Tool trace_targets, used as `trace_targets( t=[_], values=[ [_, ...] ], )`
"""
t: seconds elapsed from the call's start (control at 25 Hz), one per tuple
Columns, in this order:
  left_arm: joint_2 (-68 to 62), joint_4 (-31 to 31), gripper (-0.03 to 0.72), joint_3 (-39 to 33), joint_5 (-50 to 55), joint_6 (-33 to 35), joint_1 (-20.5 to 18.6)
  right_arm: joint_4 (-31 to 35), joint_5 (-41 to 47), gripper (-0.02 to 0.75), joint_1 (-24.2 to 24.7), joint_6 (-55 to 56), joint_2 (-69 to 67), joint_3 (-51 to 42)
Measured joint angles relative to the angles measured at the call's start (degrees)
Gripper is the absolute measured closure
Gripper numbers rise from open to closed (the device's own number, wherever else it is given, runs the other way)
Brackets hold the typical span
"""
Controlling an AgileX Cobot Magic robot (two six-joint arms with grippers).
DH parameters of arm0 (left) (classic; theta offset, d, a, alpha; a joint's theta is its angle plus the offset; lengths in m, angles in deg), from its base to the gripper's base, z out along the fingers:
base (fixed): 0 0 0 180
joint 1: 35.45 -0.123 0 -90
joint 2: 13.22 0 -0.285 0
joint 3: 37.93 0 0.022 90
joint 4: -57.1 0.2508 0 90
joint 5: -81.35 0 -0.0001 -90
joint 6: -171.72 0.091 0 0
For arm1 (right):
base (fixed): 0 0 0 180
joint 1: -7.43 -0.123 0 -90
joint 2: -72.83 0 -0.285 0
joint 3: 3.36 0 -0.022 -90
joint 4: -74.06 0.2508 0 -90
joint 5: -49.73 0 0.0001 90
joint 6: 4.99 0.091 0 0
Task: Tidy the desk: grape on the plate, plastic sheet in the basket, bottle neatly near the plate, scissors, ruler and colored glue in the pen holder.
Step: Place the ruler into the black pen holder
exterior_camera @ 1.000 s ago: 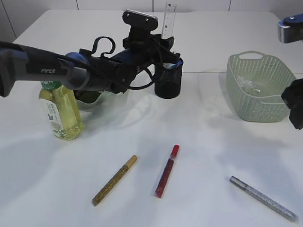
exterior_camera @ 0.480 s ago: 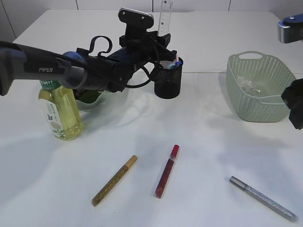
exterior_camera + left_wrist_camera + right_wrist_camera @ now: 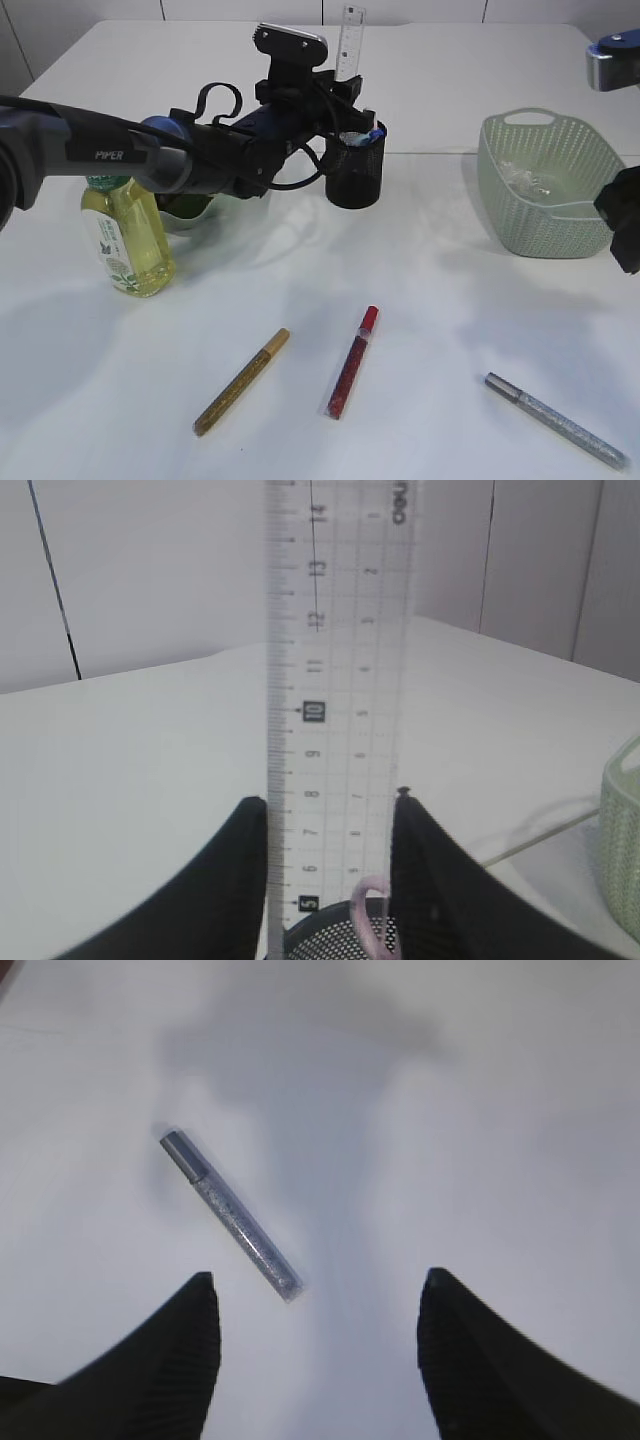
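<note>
The ruler (image 3: 338, 680) is pinched upright by the left gripper (image 3: 332, 880) just over the black pen holder (image 3: 357, 168), so it should be kept straight, lowered inside and only then let go, while the right gripper (image 3: 318, 1350) is held open.

A robot test lab: a bare white desk (image 3: 420, 270) against plain white wall panels (image 3: 130, 570), with staged stationery.

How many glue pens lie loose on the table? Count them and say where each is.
3. The gold glue pen lies front left, the red glue pen front centre, and the silver glue pen front right. Others could be hidden inside the pen holder.
</note>
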Motion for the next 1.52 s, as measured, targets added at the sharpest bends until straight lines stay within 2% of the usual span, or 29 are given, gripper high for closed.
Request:
trace_targets(
  t=[0.56, 1.0, 1.52],
  values=[
    [-0.1, 0.0, 0.410, 0.5, 0.0, -0.1, 0.0, 0.0, -0.4, 0.248, 0.0, 0.0, 0.0, 0.0],
    [-0.1, 4.7, 0.410, 0.5, 0.1, -0.1, -0.1, 0.0, -1.2, 0.247, 0.0, 0.0, 0.0, 0.0],
    [-0.1, 4.7, 0.410, 0.5, 0.2, -0.2, -0.2, 0.0, -1.3, 0.248, 0.0, 0.0, 0.0, 0.0]
  ],
)
